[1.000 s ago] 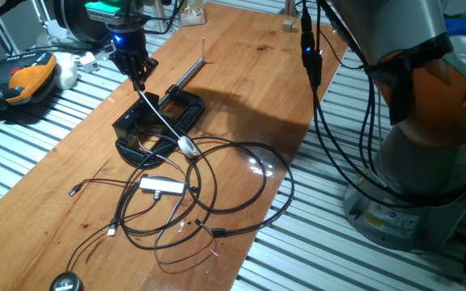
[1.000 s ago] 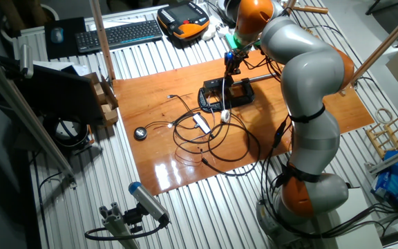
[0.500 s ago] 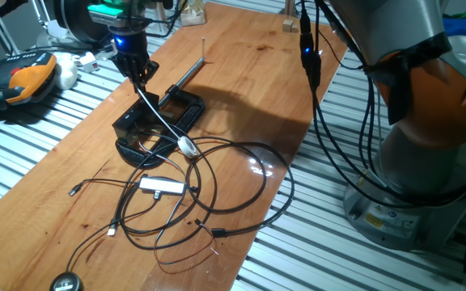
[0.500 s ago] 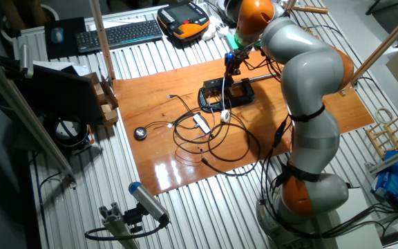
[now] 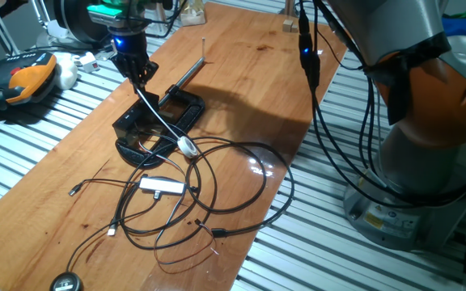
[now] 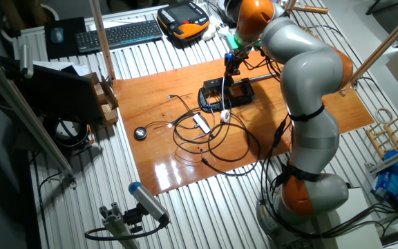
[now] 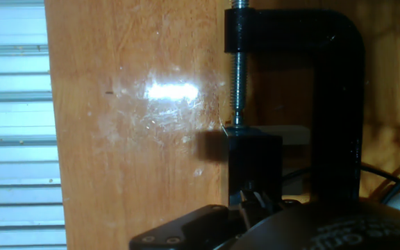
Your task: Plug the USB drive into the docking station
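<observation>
Claw (image 5: 139,78) hangs above the far end of the docking station (image 5: 148,125), over the left part of the wooden bench (image 5: 241,73). A white cable (image 5: 162,121) runs from the claw tip down across the dock to a small white plug (image 5: 188,146) lying just off its near-right corner. The fingers are nearly closed, most likely stopped by something held between them. The USB drive itself cannot be picked out in any view.

Hand view: black C-clamp (image 7: 325,83) with its threaded screw (image 7: 237,76) pointing down at a dark block, bench wood to the left. The dock's port is not visible here.

Near side of the dock: tangle of black cables (image 5: 217,194) and a flat silver adapter (image 5: 161,186).

Risks, as judged:
- With no port in sight, a descent could land on the dock's casing or the clamp, jamming or bending the connector.
- The white cable draped over the dock could snag and drag the dock as the arm moves.
- If the connector is tilted in the grip, it may skid off the socket edge.
</observation>
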